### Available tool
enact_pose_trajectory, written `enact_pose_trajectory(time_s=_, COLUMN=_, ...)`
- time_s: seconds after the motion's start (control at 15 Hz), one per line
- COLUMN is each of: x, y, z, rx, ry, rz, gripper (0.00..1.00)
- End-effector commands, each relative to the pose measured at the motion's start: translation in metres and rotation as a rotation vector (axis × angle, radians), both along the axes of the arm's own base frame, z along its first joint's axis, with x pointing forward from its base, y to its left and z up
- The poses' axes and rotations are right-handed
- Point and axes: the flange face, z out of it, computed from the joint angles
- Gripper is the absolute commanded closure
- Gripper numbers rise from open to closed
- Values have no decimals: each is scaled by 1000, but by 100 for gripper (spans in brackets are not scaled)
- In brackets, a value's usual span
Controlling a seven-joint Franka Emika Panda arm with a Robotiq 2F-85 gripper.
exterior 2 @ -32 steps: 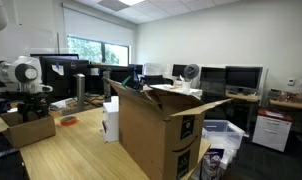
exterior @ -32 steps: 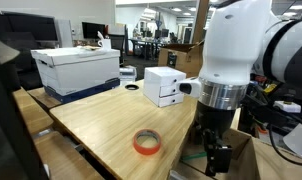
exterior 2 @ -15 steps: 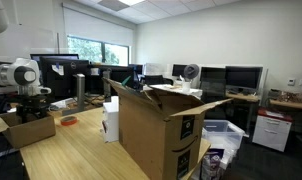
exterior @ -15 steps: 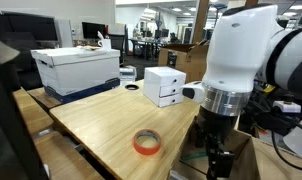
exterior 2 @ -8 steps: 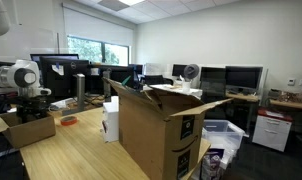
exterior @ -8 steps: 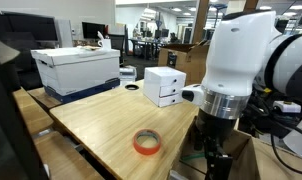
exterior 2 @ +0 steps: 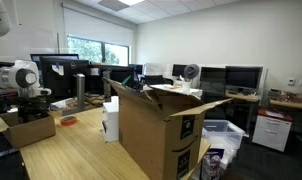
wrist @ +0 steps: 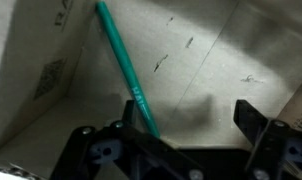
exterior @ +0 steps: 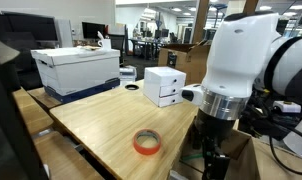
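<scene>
ITEM: green pen (wrist: 122, 68) | LOC: lying slantwise on floor of open cardboard box (wrist: 226, 45), near end btwn my fingers (wrist: 253, 122) | MY GRIPPER (wrist: 166, 125): down inside box, jaws wide apart, gripping nothing; contact w/ pen can't tell | NEARBY: orange tape roll (exterior: 145, 143) on wood table (exterior: 96, 120), white box (exterior: 164, 86) further back

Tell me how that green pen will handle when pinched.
The green pen looks thin and straight: probably stiff and light. Its smooth round barrel may roll or slip in the gripper. Lying on the bare cardboard box, it would likely skid if nudged.
</scene>
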Motion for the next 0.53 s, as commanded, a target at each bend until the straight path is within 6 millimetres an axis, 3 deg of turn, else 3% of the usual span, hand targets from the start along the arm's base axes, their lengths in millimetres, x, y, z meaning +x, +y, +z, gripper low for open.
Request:
enact_pose_trajectory(time_s=0.0, x=-4, y=-4, z=-2, rx=3, ry=-25, rz=-15, gripper=0)
enact_pose_trajectory(time_s=0.47, x=4, y=-14, z=-3, rx=-1, ry=-33, rz=-41, gripper=0)
